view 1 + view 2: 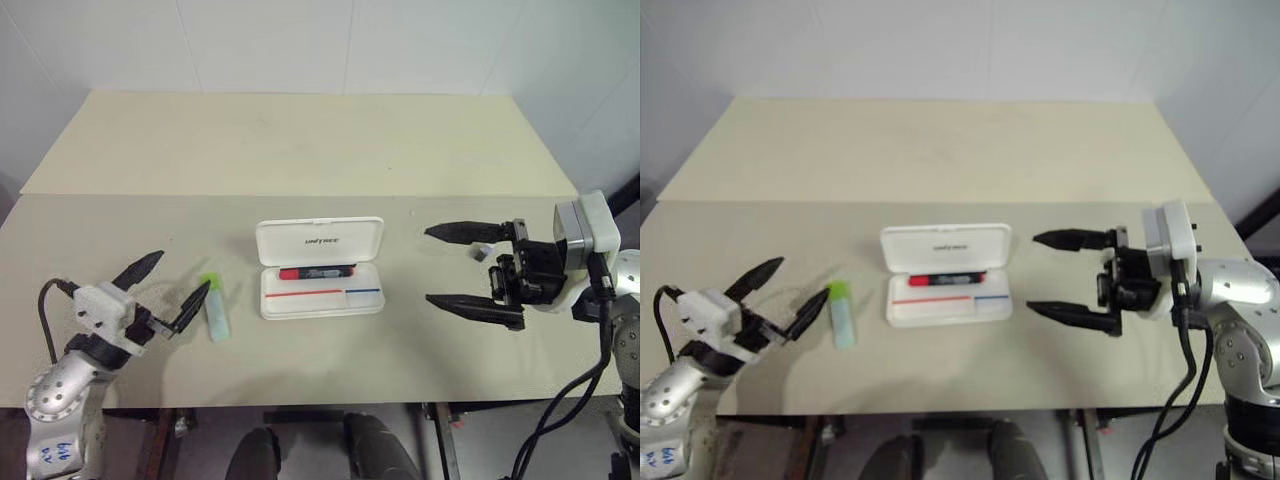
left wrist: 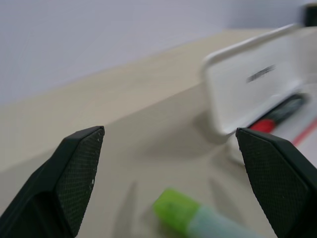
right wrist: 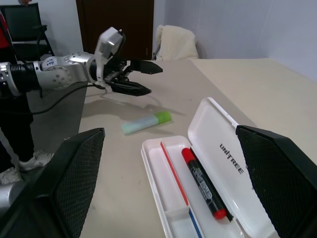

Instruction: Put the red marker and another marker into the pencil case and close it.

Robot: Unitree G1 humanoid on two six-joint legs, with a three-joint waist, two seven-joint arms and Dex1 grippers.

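Note:
The white pencil case [image 1: 320, 242] lies open in the middle of the table, lid tilted back. The red marker [image 1: 317, 271] lies inside its tray, also seen as the red marker [image 3: 203, 183]. The green highlighter [image 1: 214, 306] lies on the table left of the case. My left gripper [image 1: 172, 290] is open just left of the highlighter, fingers pointing toward it without touching. My right gripper [image 1: 445, 266] is open and empty, hovering right of the case with its fingers pointing left.
The beige table [image 1: 300, 150] stretches far behind the case. A small grey object [image 1: 482, 252] sits on the table by the right gripper. A white wall stands behind the table, and a dark doorway [image 3: 114, 25] lies off the left side.

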